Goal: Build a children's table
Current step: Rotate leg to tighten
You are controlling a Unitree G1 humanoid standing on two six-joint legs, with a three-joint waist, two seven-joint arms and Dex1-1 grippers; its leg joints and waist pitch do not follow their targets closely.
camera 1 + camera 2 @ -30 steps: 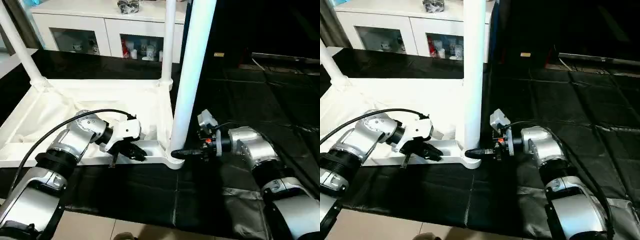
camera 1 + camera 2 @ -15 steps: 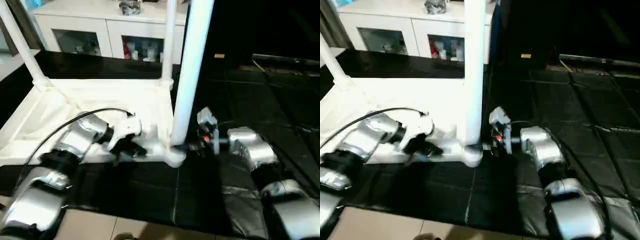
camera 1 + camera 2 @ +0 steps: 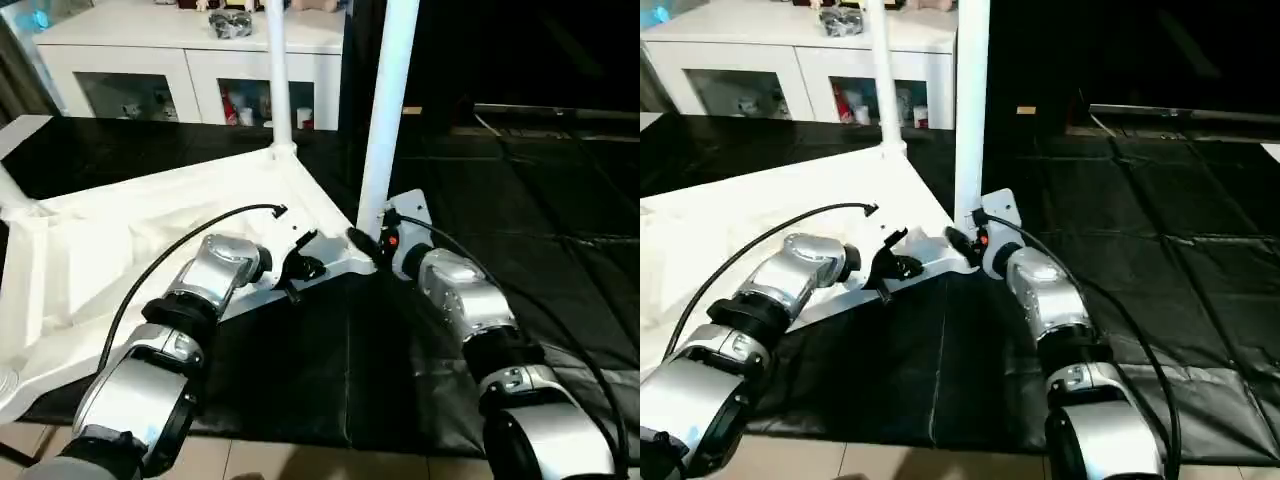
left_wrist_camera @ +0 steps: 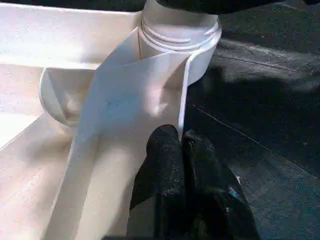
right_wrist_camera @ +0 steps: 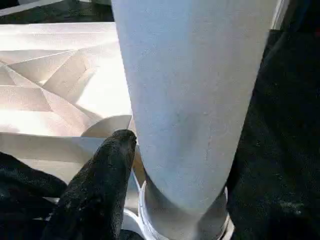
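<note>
Three legs stand upright in the overturned tabletop [image 3: 130, 240], which has swung round on the black floor mat [image 3: 560, 240]. Left hand [image 4: 182, 145], fingers together, presses the rim; right hand [image 5: 165, 175] is at the foot of the near leg [image 3: 385, 120], seemingly seating it

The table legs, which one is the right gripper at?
The near leg, standing in the front right corner socket; the other upright legs stand farther back.

Dim room, overexposed glare on white table top [image 3: 90, 250], dark mat [image 3: 560, 210], sharp frames
</note>
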